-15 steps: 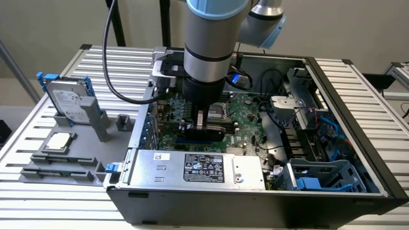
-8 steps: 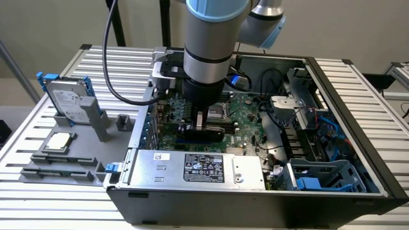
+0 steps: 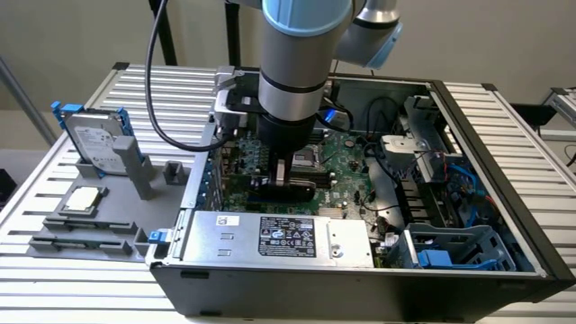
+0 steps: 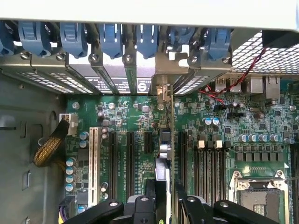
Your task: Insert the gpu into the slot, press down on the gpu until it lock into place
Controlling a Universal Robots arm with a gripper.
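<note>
We see the arm [image 3: 293, 61] reach down into the open case [image 3: 360, 290], over the board [image 3: 347, 158]. The gripper [image 3: 280, 182] sits low above the board's middle, and the gpu [image 3: 297, 192] is right at its tips: a black card standing on edge on the board, its upper edge between the jaws.

From the wrist we look straight down along that edge. The gpu [image 4: 162, 168] runs as a thin strip across the board [image 4: 126, 112]. The gripper [image 4: 164, 189] straddles it, with a black finger [image 4: 148, 196] beside each face. The jaws stand partly apart, wider than the card is thick, and are not yet closed on the gpu.

The card's metal bracket [image 4: 161, 91] reaches the board's rear edge, under the row of blue clips [image 4: 110, 39]. We cannot tell whether the lower edge is seated in the slot, since the card covers it.

On the board to one side of the card lie black strips [image 4: 112, 161] and a white one [image 4: 93, 163]; on the other side is the CPU socket [image 4: 254, 196].

In the exterior view the silver power supply [image 3: 279, 236] lies just off the board's near edge. Well away from the board, outside the case on the exterior view's left, a hard drive [image 3: 94, 142] stands upright in a grey holder [image 3: 135, 169]
</note>
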